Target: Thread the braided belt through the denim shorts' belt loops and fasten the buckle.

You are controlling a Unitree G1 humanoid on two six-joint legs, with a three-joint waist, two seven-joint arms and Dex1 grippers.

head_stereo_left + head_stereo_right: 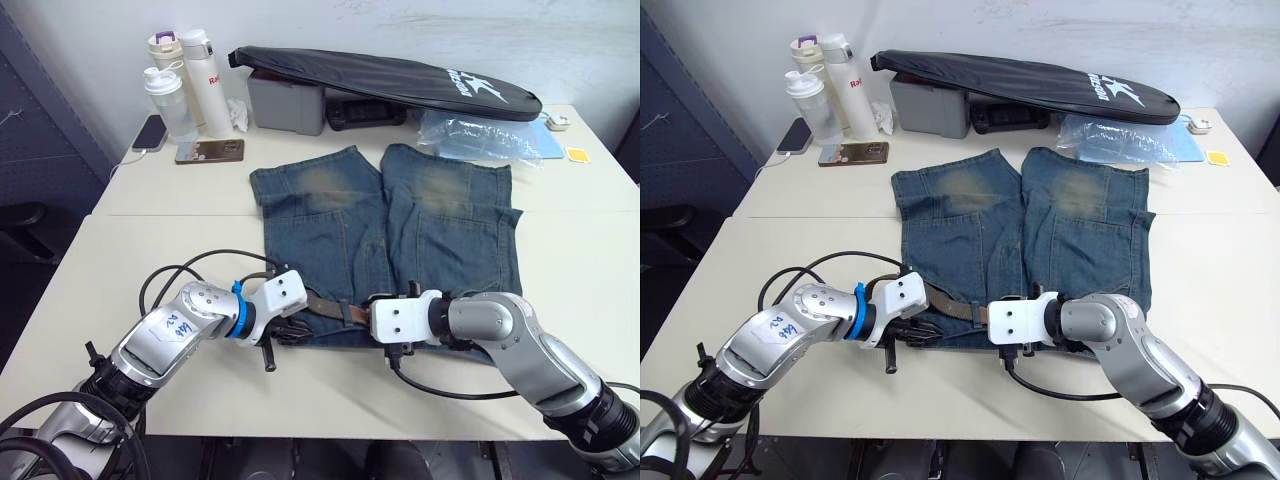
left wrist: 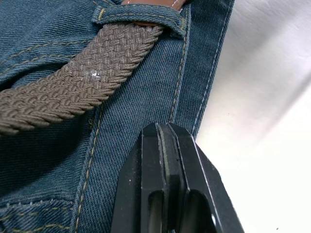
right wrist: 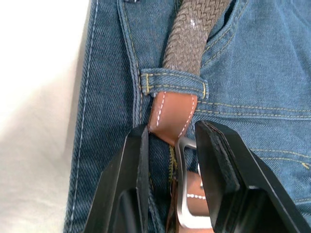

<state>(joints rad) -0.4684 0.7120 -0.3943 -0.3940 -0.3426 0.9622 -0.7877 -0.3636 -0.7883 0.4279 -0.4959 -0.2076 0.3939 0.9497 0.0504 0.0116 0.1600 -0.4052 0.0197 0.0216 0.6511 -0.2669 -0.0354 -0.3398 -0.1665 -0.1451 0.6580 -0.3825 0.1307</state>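
Covering the middle of the frame, the pale worktop (image 1: 100,270) carries the denim shorts (image 1: 385,235), spread flat with legs toward the top and waistband toward the bottom. Along that waistband, low centre, lies the braided belt (image 2: 82,80), passing under a belt loop (image 3: 174,82) with its reddish-brown tip (image 3: 171,114) emerging beside the silver buckle (image 3: 183,204). At lower left, the left end effector (image 2: 167,160) rests pressed closed on the denim edge, holding nothing. At lower right, the right end effector (image 3: 171,150) stands parted, straddling tip and buckle.
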